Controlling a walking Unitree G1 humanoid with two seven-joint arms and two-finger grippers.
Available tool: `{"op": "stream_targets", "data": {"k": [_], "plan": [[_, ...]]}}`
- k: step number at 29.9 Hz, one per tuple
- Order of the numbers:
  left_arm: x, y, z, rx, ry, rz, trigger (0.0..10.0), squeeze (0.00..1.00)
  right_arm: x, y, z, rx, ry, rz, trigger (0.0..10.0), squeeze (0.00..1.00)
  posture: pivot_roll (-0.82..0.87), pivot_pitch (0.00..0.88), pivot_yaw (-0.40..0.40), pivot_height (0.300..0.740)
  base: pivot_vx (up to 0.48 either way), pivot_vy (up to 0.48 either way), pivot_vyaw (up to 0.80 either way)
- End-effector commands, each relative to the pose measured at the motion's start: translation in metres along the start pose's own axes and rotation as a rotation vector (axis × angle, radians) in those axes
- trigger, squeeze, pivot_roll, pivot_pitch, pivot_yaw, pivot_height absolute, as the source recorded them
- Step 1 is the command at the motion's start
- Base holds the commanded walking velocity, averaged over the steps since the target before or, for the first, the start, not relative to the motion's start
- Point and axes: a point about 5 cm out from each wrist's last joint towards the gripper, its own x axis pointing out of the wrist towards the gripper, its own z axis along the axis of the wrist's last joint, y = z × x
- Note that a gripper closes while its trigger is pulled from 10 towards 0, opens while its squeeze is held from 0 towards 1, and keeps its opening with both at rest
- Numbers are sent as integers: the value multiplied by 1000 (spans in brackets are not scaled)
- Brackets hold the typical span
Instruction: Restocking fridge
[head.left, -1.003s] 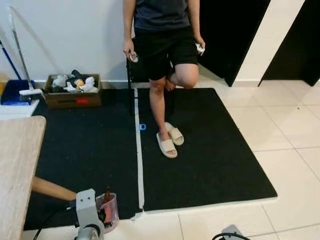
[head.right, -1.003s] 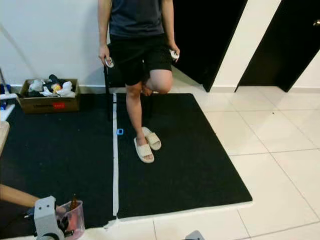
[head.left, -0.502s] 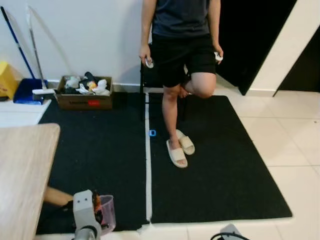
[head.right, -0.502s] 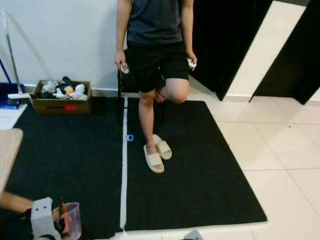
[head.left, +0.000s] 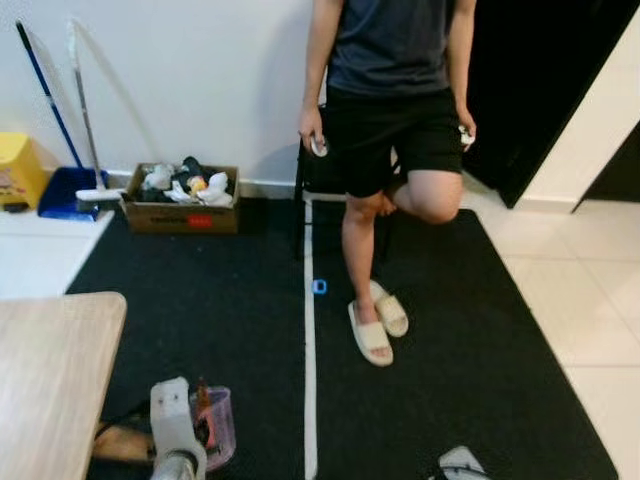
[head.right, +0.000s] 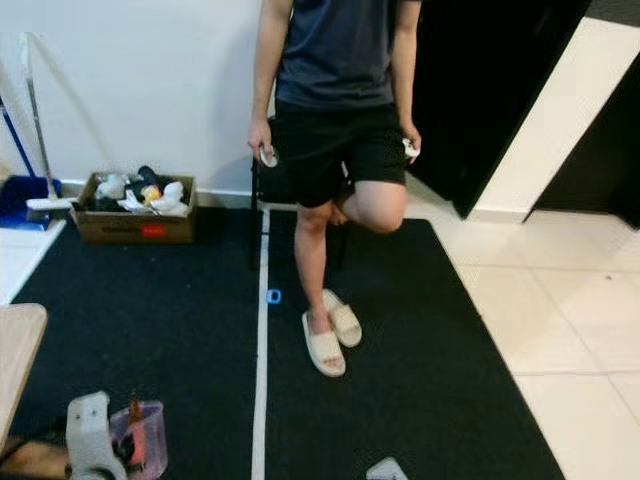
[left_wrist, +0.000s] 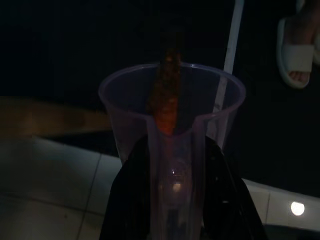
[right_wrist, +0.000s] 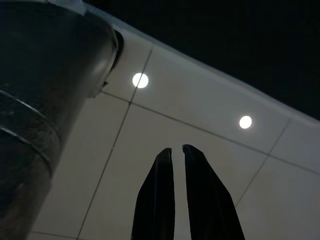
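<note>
My left gripper is holding a clear plastic cup low at my left side, jaws clamped on its wall, an orange-brown bottle standing inside. My right gripper is hanging over the tiled floor, jaws nearly closed on nothing. A person is standing on the black mat ahead.

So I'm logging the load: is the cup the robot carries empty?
No. The clear cup in the left gripper holds an orange-brown bottle standing upright.
</note>
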Motion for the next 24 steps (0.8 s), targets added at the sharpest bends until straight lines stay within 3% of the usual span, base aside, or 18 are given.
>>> {"op": "stream_targets", "data": {"k": [1, 24], "plan": [[-1, -1, -2, 7, 5, -5, 10000, 0, -1, -4, -1, 5, 5, -8, 10000, 0, 78, 7, -78, 740, 292, 0, 0], [-1, -5, -4, 1, 8, -10, 10000, 0, -1, -6, -1, -1, 5, -9, 10000, 0, 74, 4, -84, 740, 291, 0, 0]]}}
